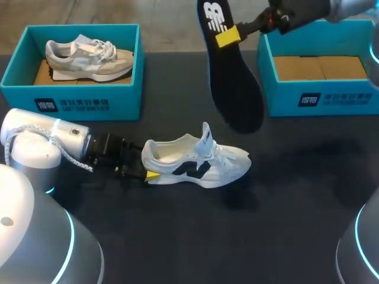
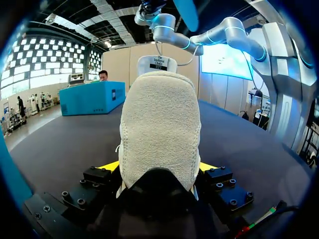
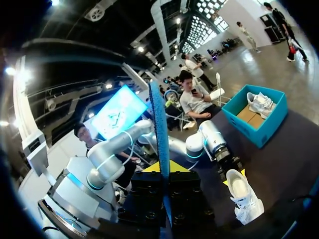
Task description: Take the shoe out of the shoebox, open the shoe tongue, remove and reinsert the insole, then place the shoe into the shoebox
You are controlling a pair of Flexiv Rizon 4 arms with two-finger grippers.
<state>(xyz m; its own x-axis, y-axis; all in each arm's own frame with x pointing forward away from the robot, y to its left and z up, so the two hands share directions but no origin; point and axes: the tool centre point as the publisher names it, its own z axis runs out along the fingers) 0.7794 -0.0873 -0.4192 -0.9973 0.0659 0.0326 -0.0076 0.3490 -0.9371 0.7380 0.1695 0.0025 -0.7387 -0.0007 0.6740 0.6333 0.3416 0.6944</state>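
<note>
Left gripper (image 1: 148, 168) clamped on heel of white mesh sneaker (image 1: 201, 163), far fingertip hidden, right gripper (image 1: 228, 36) pinching black foam insole (image 1: 234, 89) aloft, top end cropped, black table (image 1: 284, 225) beneath

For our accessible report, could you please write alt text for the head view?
The right gripper holds a black insole aloft, while the left gripper grips the heel of a white sneaker. One teal shoebox holds another shoe.
</note>
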